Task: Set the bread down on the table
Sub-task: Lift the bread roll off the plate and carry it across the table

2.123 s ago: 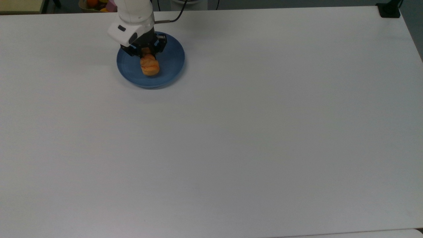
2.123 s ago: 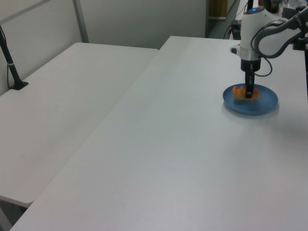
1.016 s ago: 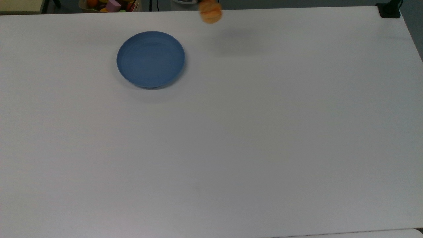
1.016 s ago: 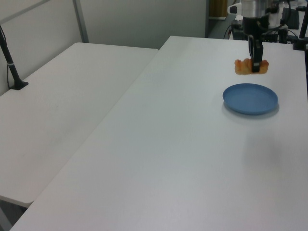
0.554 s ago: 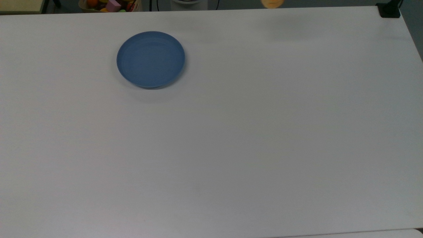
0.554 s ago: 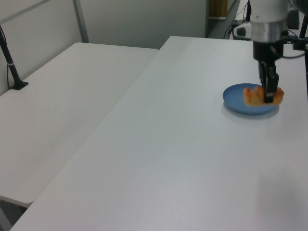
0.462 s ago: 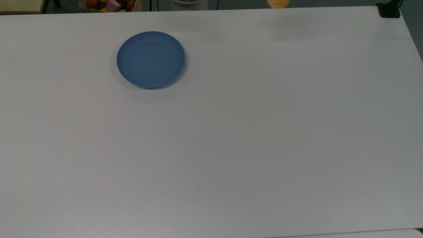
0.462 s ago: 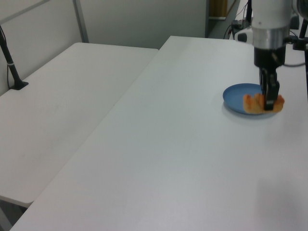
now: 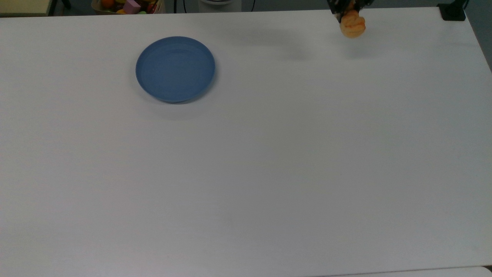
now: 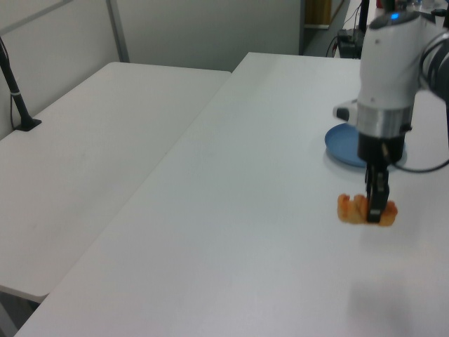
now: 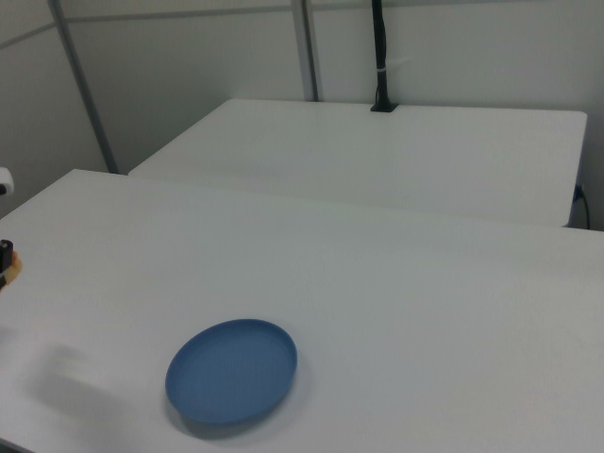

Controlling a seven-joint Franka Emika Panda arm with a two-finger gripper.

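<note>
The bread (image 9: 353,27), a small golden-orange ridged loaf, hangs in my gripper (image 9: 349,11) near the far right edge of the white table (image 9: 269,173) in the top view. In the left view my gripper (image 10: 377,214) points straight down, shut on the bread (image 10: 349,208), well above the table (image 10: 245,210) in front of the blue plate (image 10: 342,146). The loaf does not touch the tabletop. The plate (image 9: 175,69) has nothing on it. A sliver of a finger (image 11: 5,255) shows at the right view's left edge.
The blue plate (image 11: 232,371) lies well to the top view's left of the bread. A black clamp (image 9: 452,11) sits on the far right corner. A bin of coloured toys (image 9: 127,4) stands beyond the far edge. A second white table (image 10: 84,161) adjoins this one.
The bread left the blue plate in my gripper, rose, travelled to the top view's right, and is now held well above the bare table.
</note>
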